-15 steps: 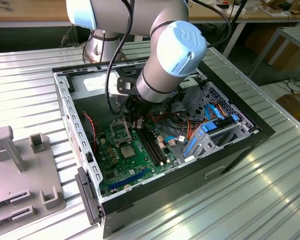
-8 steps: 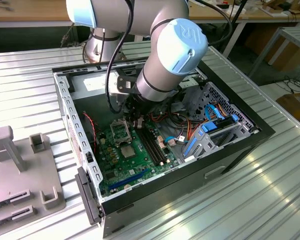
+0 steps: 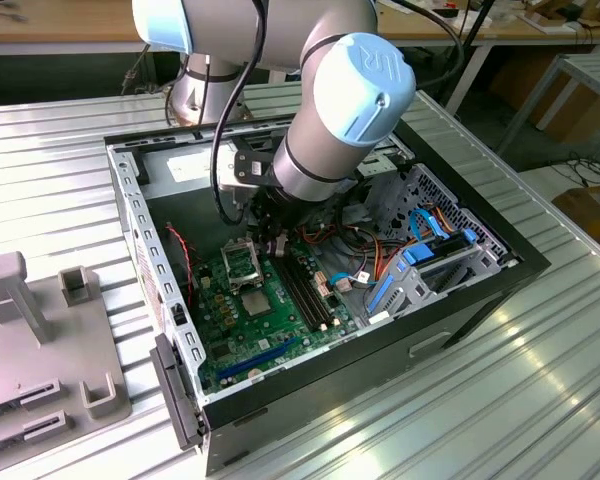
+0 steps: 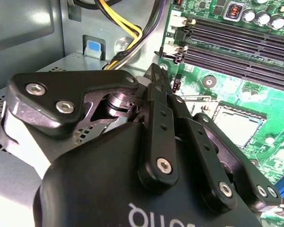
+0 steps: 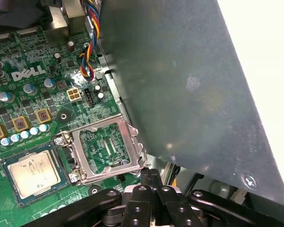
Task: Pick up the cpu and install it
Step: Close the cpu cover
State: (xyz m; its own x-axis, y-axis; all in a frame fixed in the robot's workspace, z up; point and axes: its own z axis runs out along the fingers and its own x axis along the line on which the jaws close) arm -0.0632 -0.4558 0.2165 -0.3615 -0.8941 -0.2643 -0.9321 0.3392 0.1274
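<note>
The cpu [image 5: 32, 173] is a silver square lying flat in its socket on the green motherboard [image 5: 33, 101]; in the second wrist view the cpu [image 4: 236, 126] shows beyond the finger links. The socket's metal load plate [image 5: 108, 147] stands swung open beside it. My gripper [image 5: 150, 175] is shut with nothing between its fingers, its tips right at the open plate's edge. The black fingers [image 4: 160, 101] press together, and the gripper [image 4: 157, 71] points down at the board. In the exterior view the gripper [image 3: 270, 240] reaches down into the open computer case [image 3: 460, 300], just above the socket.
A grey metal case wall [image 5: 194, 90] stands close beside the socket. Black memory slots [image 4: 236, 45] and yellow and black power cables [image 4: 128, 35] run nearby. Blue drive brackets [image 3: 420, 255] fill the case's right in the exterior view. Grey fixtures [image 3: 40, 320] sit on the table's left.
</note>
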